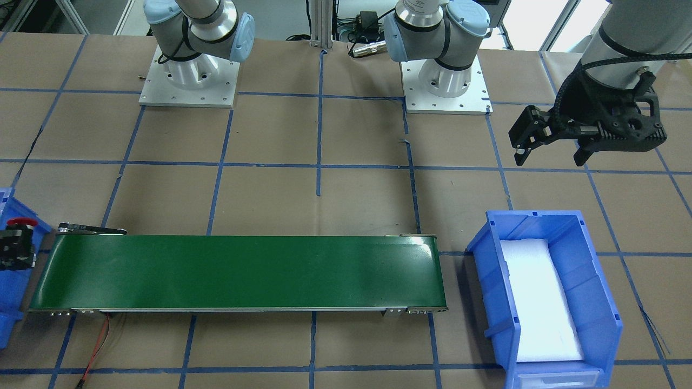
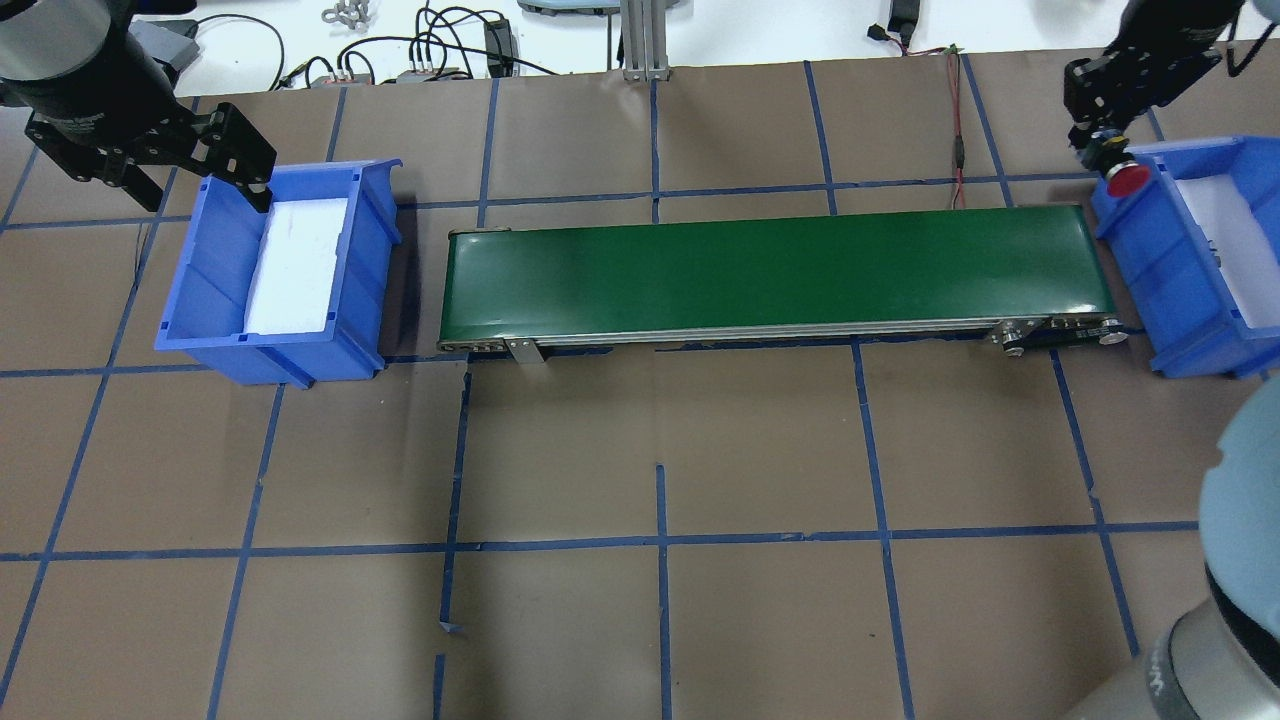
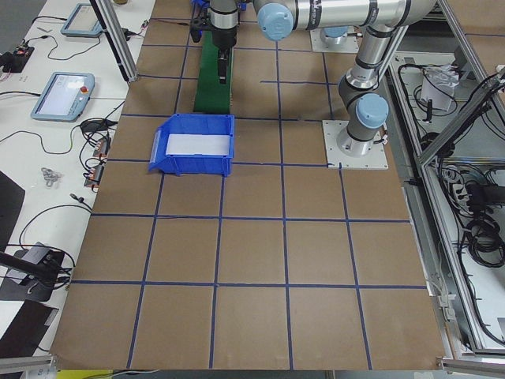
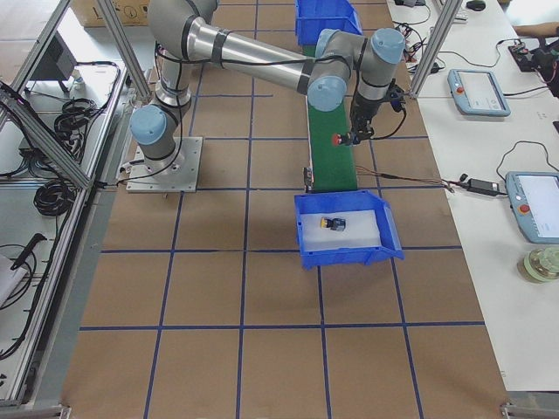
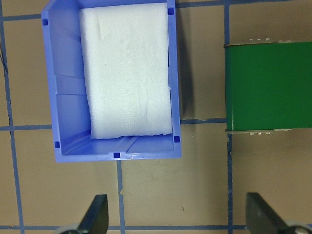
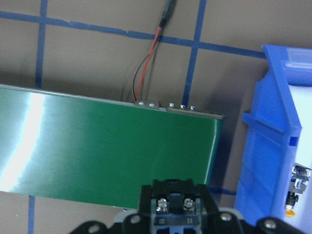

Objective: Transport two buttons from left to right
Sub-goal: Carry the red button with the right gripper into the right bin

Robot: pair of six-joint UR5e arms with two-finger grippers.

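Upper right overhead, the right gripper (image 2: 1098, 142) clamped the red button (image 2: 1127, 180) above the conveyor (image 2: 770, 275) end, beside the right bin (image 2: 1150, 270) holding the yellow button (image 4: 331, 224). Upper left, the left gripper (image 2: 205, 195) gaped by the left bin (image 2: 200, 290).

A green conveyor belt (image 2: 770, 275) is stretching between the left bin (image 2: 200, 290) and the right bin (image 2: 1130, 270), barring low sweeps. Brown worktop (image 2: 660, 480) is lying open on the robot's side. The right tool (image 2: 1100, 148), clamping the red button (image 2: 1127, 180), is hovering over the belt's end.
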